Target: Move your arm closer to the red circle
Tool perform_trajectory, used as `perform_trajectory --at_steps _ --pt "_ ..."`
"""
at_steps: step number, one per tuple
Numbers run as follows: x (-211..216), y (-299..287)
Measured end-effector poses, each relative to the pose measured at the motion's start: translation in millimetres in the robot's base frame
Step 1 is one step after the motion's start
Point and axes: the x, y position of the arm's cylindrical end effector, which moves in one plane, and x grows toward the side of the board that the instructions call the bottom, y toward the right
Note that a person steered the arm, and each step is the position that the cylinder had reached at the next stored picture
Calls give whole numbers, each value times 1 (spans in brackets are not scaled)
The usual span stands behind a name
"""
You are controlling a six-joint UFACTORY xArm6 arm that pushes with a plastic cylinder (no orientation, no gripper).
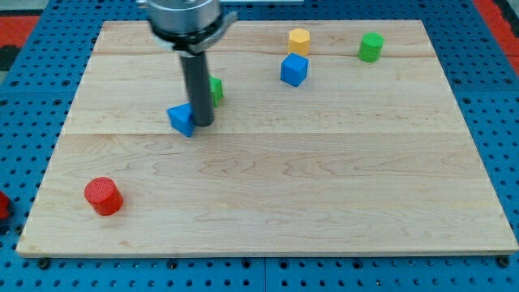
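The red circle (103, 195), a short red cylinder, stands near the board's bottom left corner. My tip (202, 124) is at the end of the dark rod, in the upper left part of the board, touching the right side of a small blue block (181, 119). The tip is well above and to the right of the red circle. A green block (216, 88) is partly hidden behind the rod.
A blue cube (294, 70) and a yellow hexagonal block (299, 40) stand near the view's top centre. A green cylinder (371, 47) stands at the top right. The wooden board (324, 178) lies on a blue perforated surface.
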Motion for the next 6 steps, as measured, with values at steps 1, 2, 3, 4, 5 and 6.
perform_trajectory --at_steps 1,2,3,4,5,6 --pt "5 20" --pt "61 82" --pt "155 65" --pt "193 37" --pt "194 36" --pt "193 9"
